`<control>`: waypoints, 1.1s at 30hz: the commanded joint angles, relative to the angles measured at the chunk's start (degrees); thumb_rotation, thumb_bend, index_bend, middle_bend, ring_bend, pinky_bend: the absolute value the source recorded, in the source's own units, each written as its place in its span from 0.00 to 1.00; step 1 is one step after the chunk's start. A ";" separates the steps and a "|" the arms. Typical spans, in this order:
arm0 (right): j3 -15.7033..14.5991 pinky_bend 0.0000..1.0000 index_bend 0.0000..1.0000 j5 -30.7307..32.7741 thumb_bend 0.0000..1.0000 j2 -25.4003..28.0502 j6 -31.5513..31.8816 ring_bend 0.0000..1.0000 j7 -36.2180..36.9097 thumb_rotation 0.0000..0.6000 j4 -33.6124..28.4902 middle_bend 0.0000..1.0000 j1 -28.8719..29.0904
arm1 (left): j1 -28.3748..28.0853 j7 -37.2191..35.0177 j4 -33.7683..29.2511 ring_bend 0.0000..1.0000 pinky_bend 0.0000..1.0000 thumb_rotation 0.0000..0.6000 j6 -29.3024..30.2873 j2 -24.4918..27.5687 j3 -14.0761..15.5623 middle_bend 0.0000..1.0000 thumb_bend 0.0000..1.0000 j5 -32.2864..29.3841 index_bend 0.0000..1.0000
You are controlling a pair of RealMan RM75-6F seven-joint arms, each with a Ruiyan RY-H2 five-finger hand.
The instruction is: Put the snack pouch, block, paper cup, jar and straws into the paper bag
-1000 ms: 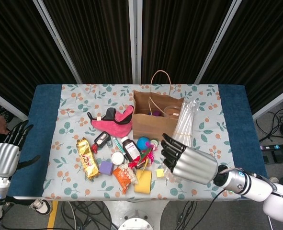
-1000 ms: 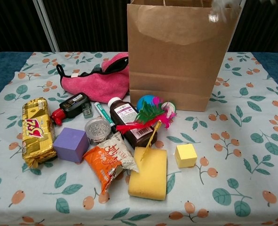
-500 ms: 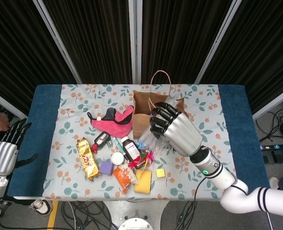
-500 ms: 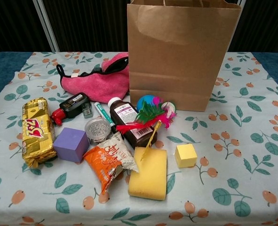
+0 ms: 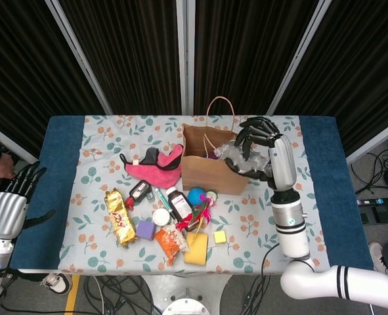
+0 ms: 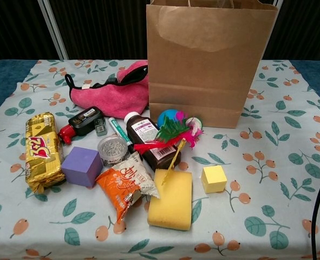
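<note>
- One paper bag point(image 6: 211, 62) is seen standing upright on the floral tablecloth point(image 6: 279, 184), its mouth open upward and a loop handle point(image 5: 218, 104) rising behind it; it serves as the landmark below.
- One right hand point(image 5: 258, 151) is held over the bag's right rim, fingers curled around a clear bundle of straws point(image 5: 228, 153); the grasp is seen only in the head view, and which way the straws' long axis runs cannot be told.
- One left hand point(image 5: 10, 203) is kept far left of the bag, off the table's edge, fingers apart and nothing in them.
- One gold snack pouch point(image 6: 41, 151) is laid well left of and in front of the bag, its long axis running toward and away from the camera; large red lettering is printed on it but cannot be read with certainty.
- One purple block point(image 6: 82, 166) is set just right of that pouch, and one yellow block point(image 6: 213, 179) is placed in front of the bag.
- One small jar point(image 6: 112, 148) with a grey lid is found in front-left of the bag, beside the purple block.
- One orange snack packet point(image 6: 126, 184) with white characters is laid in front of the jar.
- One dark bottle point(image 6: 149, 138) with a white label, its print too small to read, is laid in front of the bag, cap pointing away from the camera.
- One yellow sponge point(image 6: 170, 199) and one pink cloth point(image 6: 113, 92) are also counted.
</note>
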 commanded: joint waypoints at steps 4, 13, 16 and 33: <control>0.82 0.27 0.87 4.22 0.13 -2.13 0.77 0.34 2.70 1.00 -0.73 0.68 -3.84 | -0.09 -0.41 0.25 0.08 0.21 1.00 -0.21 -0.32 -0.01 0.14 0.03 -0.19 0.12; 5.37 0.27 0.87 12.24 0.12 -4.54 -4.76 0.34 7.45 1.00 1.04 0.66 -4.21 | 0.19 -0.88 0.42 0.08 0.21 1.00 -0.02 0.44 0.21 0.14 0.03 -0.20 0.12; 6.77 0.27 0.86 13.13 0.13 -5.09 -6.40 0.34 8.11 1.00 1.66 0.66 -3.61 | 0.23 -0.77 0.32 0.08 0.21 1.00 0.03 0.64 0.25 0.14 0.03 -0.16 0.12; 12.47 0.26 0.86 14.61 0.13 -4.40 -5.80 0.33 1.01 1.00 -4.26 0.65 -1.62 | -0.22 -0.82 0.10 0.08 0.21 1.00 -0.32 0.95 -0.05 0.14 0.03 -0.22 0.12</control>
